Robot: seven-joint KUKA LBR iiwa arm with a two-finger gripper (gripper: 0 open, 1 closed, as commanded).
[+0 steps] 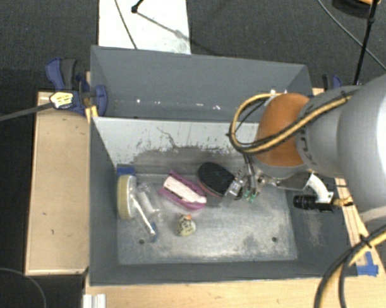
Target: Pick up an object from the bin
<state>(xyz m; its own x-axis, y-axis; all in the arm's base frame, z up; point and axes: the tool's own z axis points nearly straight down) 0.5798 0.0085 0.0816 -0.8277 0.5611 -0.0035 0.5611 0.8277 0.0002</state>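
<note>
Black oval object (215,177), one, sits at 9 o'clock just beside the gripper (240,187), whose opening cannot be told; one pink block (184,191), one cream roll (124,196).

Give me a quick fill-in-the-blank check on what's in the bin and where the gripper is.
The gripper hangs beside the matte ____ oval object. The pink and white block lies on that object's ____ side in the camera view. The cream-coloured flat roll stands by the grey metal bin's ____ wall.
Missing words: black; left; left.
</note>
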